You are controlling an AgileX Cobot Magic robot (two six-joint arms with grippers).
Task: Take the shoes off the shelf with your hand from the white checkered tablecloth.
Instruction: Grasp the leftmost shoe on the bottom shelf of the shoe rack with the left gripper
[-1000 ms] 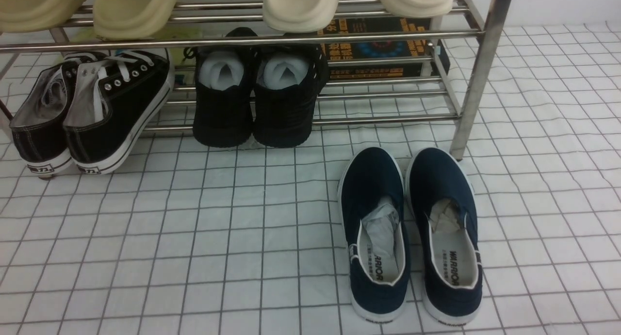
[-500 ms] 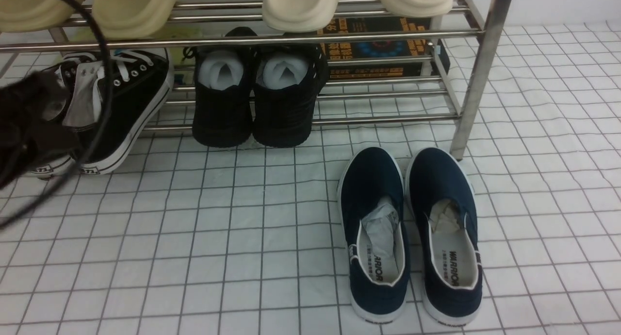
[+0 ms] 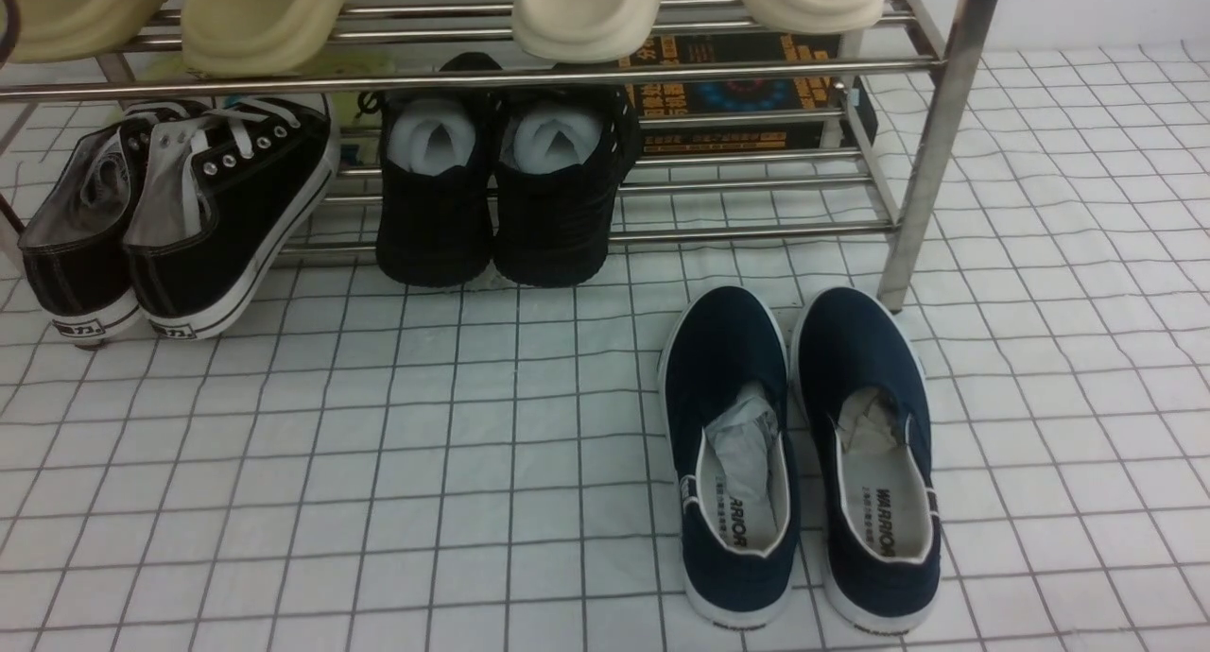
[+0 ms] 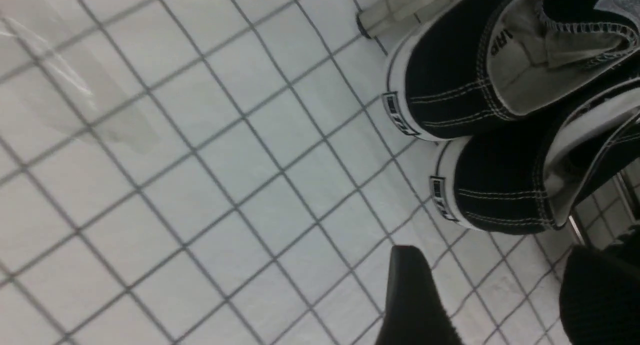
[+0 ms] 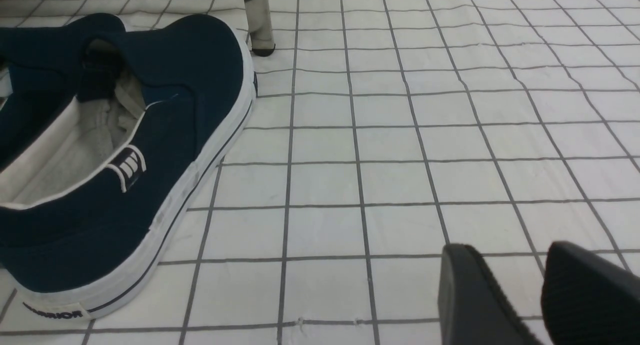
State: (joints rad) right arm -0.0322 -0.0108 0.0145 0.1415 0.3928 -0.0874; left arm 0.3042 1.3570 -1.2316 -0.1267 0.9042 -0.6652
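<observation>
The pair of black canvas sneakers with white laces leans off the lower tier of the steel shelf at the far left, heels down on the white checkered tablecloth. Cream foam slippers lie on the upper tier. In the left wrist view the sneakers' heels show close beyond my left gripper, which is open, empty and apart from them. My right gripper is open and empty over bare cloth. Neither gripper shows in the front view.
Two all-black paper-stuffed shoes sit mid-shelf. Navy WARRIOR slip-ons lie on the cloth by the right shelf leg; one slip-on is beside my right gripper. A dark printed box stands behind the shelf.
Half a second ago my left gripper and its cable showed over the sneakers at the front view's left edge; now they are out of that view. The shoes have not moved.
</observation>
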